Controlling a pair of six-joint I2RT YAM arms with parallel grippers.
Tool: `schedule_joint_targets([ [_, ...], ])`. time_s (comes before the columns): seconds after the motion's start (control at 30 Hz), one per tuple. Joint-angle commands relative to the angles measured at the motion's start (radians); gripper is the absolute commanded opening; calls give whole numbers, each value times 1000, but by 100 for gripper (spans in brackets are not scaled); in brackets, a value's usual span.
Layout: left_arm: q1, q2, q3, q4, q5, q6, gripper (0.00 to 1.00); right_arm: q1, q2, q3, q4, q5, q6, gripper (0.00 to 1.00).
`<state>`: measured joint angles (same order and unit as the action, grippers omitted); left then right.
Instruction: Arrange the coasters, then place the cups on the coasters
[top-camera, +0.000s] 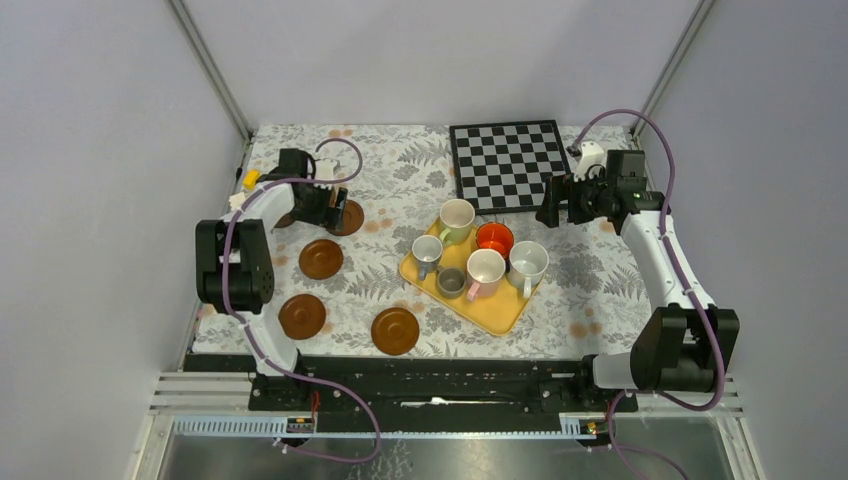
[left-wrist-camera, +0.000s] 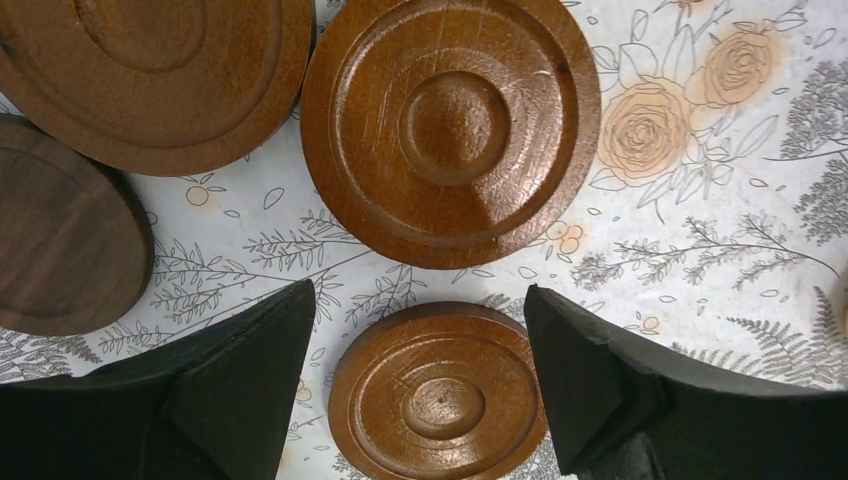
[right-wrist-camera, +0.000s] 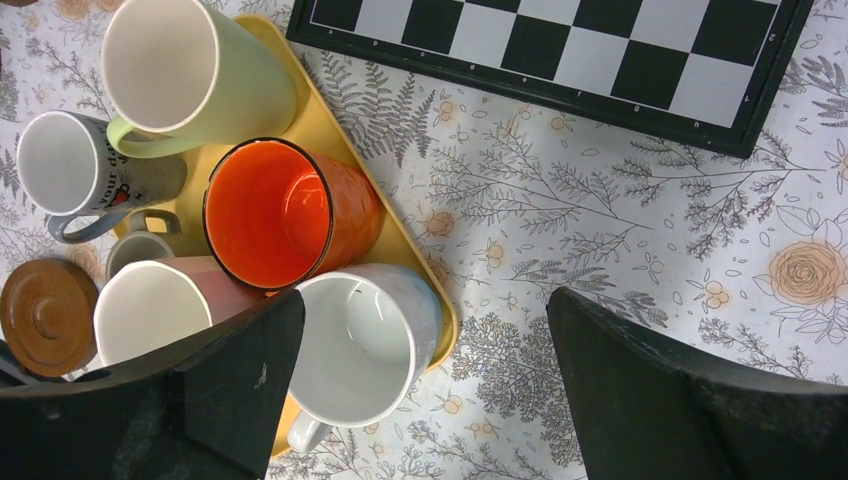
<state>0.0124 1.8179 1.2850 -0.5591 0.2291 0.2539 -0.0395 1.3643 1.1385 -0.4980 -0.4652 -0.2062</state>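
Brown coasters: three wooden discs lie well apart on the flowery cloth, in front of the left arm. A fourth coaster peeks out just beside the left gripper at the far side. The top view does not show all six, so the others may be hidden under the arm.
Left wrist view: four coasters show here, close together. One of them lies on the cloth, low between the two black fingers.
Left gripper: its jaws are spread wide and hold nothing. It hangs low over the far coasters.
Yellow tray: all six cups sit packed together on it. They are the pale green cup, the orange-red cup, the white cup, the pink cup, the blue-grey cup and the grey-brown cup.
Right gripper: its jaws are spread wide too and hold nothing. It hangs between the tray and the chessboard.
Done so far: part of the coaster job looks done, since three discs have their own spots.
Left to do: the coasters bunched at the far side likely need spreading out. No cup is on a coaster yet, so all six cups have to be moved.
Next likely step: the left gripper looks ready to pinch a coaster.
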Motion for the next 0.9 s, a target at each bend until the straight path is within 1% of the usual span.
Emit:
schedule_joint_targets([
  [0.0, 4, 23, 33, 60, -22, -5, 83, -5, 6, -8, 28, -12, -9, 98],
  [0.4, -8, 78, -1, 100, -31, 16, 84, -7, 10, -16, 31, 5, -16, 98],
  [0.53, -58, 86, -11, 114, -37, 31, 83, -7, 11, -15, 32, 6, -17, 98],
  [0.7, -109, 136, 45, 109, -48, 24, 81, -7, 14, -14, 29, 9, -19, 98],
  [0.87, -123, 165, 107, 84, -20, -9, 81, -8, 11, -17, 31, 17, -22, 98],
])
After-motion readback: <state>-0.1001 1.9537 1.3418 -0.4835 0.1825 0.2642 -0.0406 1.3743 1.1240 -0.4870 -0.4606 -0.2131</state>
